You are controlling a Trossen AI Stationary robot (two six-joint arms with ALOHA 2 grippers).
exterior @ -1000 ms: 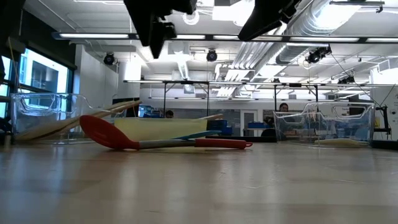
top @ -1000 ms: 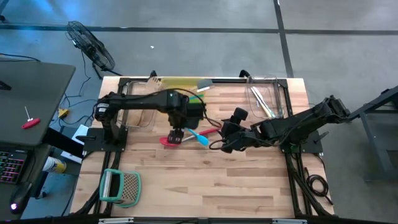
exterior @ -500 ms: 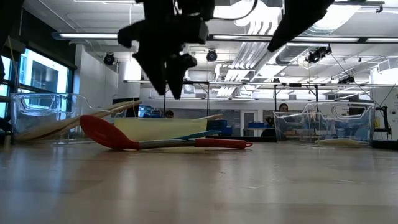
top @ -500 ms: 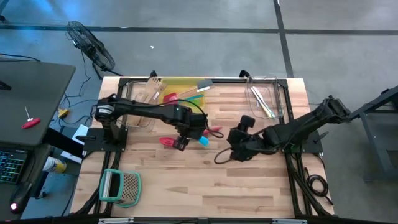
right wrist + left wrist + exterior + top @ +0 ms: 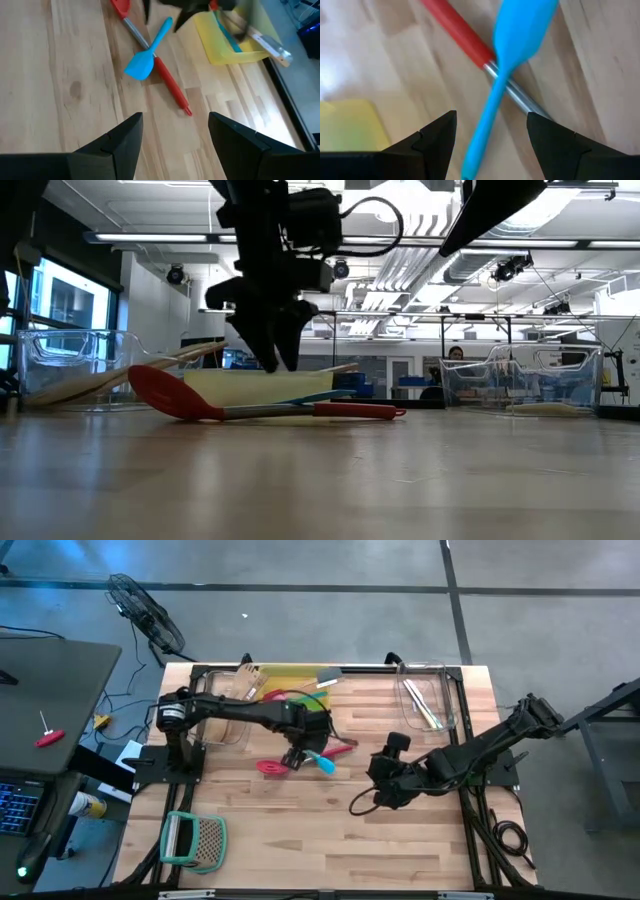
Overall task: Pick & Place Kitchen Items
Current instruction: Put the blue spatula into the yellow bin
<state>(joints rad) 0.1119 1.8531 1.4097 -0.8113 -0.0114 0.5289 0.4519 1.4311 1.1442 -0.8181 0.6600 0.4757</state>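
A red spoon (image 5: 268, 767) with a metal shaft (image 5: 517, 95) and a red handle (image 5: 170, 82) lies on the wooden table near its middle. A blue spatula (image 5: 520, 30) lies crossed over that shaft. My left gripper (image 5: 491, 117) hangs open just above the crossing, pointing steeply down. Its fingers stand on either side of the spatula's handle (image 5: 485, 125) without touching it. In the low view the left gripper (image 5: 275, 355) is clear of the table. My right gripper (image 5: 175, 117) is open and holds nothing. The right gripper (image 5: 385, 790) hovers to the right of the two utensils.
A yellow tray (image 5: 290, 675) with several utensils lies at the table's far edge. A clear bin (image 5: 425, 700) stands at the far right and another clear bin (image 5: 225, 715) at the left. A green-framed grater-like thing (image 5: 195, 840) lies at the near left corner.
My left gripper has come down toward the crossed blue spatula and red spoon and has rolled about its own axis, staying open. My right gripper has drawn back a little toward the table's near edge. The utensils have not moved.
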